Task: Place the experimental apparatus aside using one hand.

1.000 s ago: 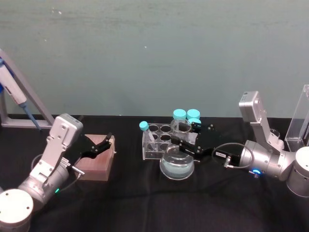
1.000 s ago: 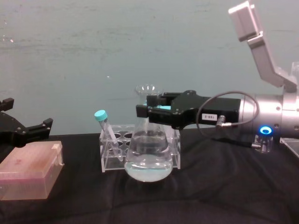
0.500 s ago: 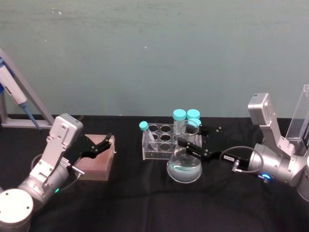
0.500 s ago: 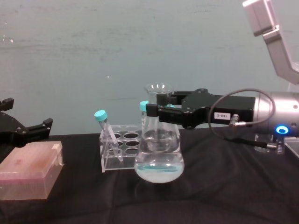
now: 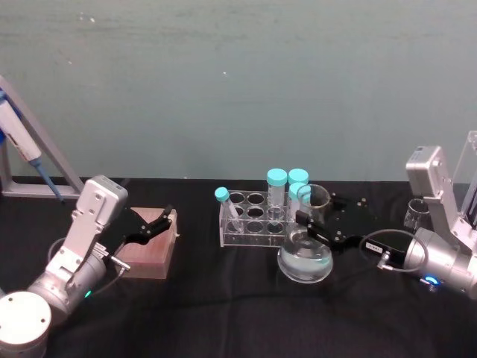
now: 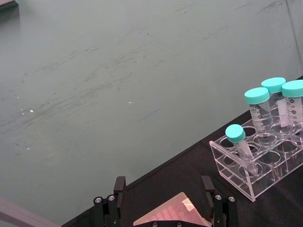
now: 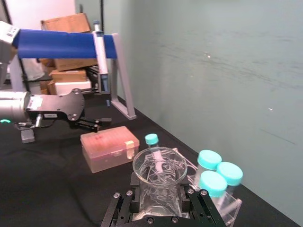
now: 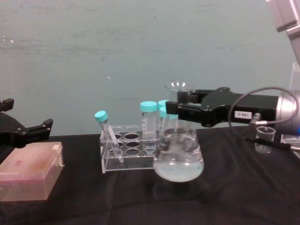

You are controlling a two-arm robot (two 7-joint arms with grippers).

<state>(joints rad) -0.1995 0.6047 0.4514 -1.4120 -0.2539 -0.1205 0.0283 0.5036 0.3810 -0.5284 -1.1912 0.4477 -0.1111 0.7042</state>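
One piece of the labware is in my grip right now: the right gripper has its fingers clamped on the neck of the clear conical glass flask with liquid in its round base. From the chest view I judge the flask's base to be just off the black-covered table, though I can't be certain it's clear. In the head view the flask sits at about four o'clock from the clear acrylic tube rack with its teal-capped tubes, just beside it.

So I'd call this partway: flask grasped and in transit, not yet set down. There's open table out toward three o'clock, where the small clear glass beaker already stands, with the tall clear acrylic stand at the right edge.

My left gripper sits idle, fingers spread apart, over the pink translucent tip box at nine o'clock.

What's left, as I read it: put the flask down and let go.
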